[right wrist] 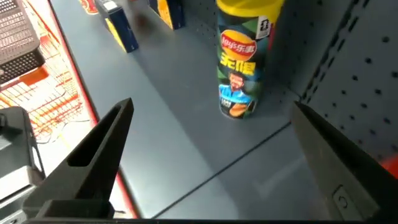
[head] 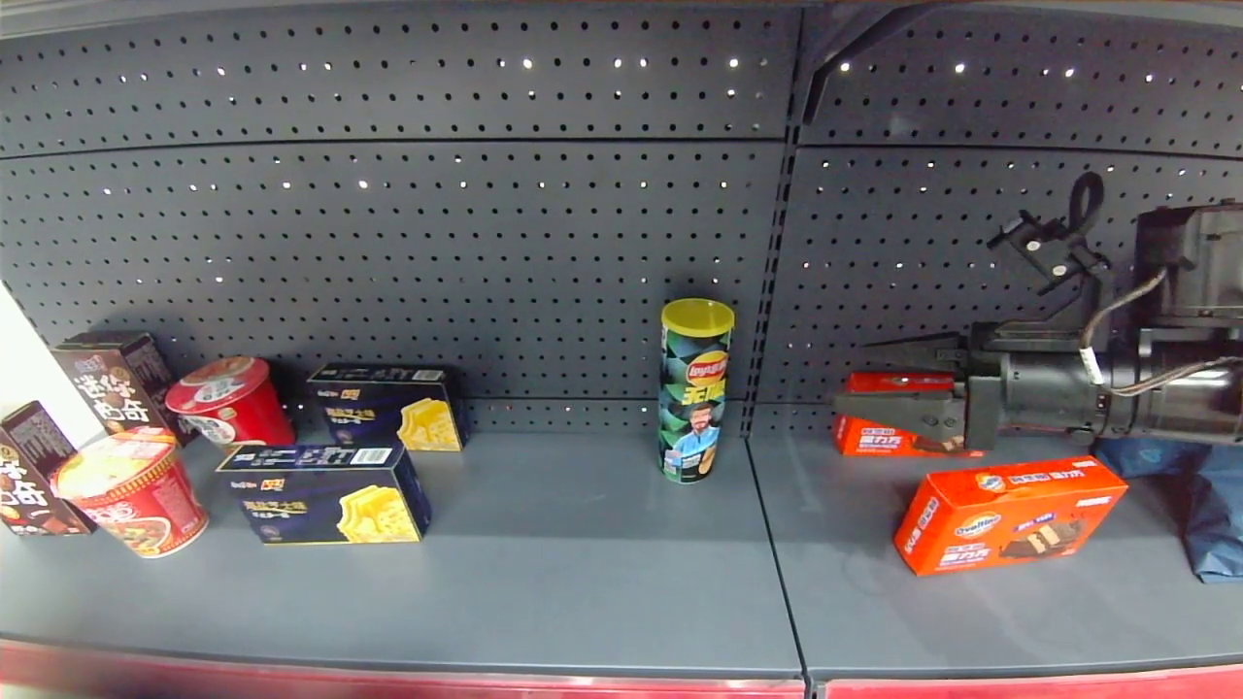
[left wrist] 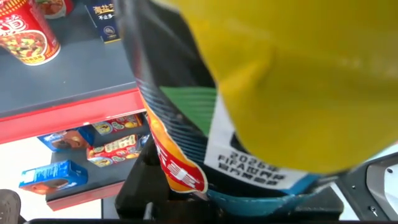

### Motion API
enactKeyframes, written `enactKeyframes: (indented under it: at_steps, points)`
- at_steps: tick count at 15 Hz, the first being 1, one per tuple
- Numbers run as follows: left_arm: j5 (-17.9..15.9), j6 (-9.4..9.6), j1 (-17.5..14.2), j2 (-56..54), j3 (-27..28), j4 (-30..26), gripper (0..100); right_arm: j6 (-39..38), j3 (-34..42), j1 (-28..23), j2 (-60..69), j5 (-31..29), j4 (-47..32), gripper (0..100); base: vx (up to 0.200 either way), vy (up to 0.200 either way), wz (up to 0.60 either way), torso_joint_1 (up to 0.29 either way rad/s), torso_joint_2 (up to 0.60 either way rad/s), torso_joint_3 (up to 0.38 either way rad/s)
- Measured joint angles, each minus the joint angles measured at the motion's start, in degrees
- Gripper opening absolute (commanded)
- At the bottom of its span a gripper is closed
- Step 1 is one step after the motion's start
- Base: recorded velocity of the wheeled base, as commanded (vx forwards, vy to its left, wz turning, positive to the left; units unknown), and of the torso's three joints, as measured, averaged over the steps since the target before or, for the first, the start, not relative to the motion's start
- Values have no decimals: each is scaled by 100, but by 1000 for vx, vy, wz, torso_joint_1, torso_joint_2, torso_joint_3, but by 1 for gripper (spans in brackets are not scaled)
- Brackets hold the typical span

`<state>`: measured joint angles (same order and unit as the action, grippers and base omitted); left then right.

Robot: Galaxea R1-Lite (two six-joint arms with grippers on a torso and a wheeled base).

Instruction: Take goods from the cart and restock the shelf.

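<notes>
A green chip can with a yellow lid [head: 695,388] stands upright on the grey shelf [head: 583,563], near the back panel; in the right wrist view the same can [right wrist: 244,59] stands ahead of the fingers. My right gripper [head: 855,374] hovers open over the shelf to the can's right, in front of an orange box [head: 889,435], with nothing between its fingers [right wrist: 99,155]. A second chip can [left wrist: 261,93], yellow lid toward the camera, sits very close in the left wrist view, held by my left gripper below the shelf's red front edge [left wrist: 68,112].
Another orange box [head: 1010,513] lies near the front right, a blue bag [head: 1199,505] beyond it. At the left are two dark blue boxes [head: 325,493], two red noodle cups [head: 136,490] and brown boxes [head: 107,383]. A wire cart [right wrist: 25,56] stands off the shelf front.
</notes>
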<state>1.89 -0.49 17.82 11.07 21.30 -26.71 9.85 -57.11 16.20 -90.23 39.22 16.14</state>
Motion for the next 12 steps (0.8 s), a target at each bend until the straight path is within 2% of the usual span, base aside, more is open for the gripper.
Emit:
enactKeyframes:
  at_steps: [6,12]
  points:
    - [0,-2,-7,0,-2,0,0,18,-1245,61,-1279,39,26,100,0,0,0,0,0,0]
    - [7,-2,-7,4,113,0,0,24,-2144,256,-2404,0,11,100,0,0,0,0,0,0]
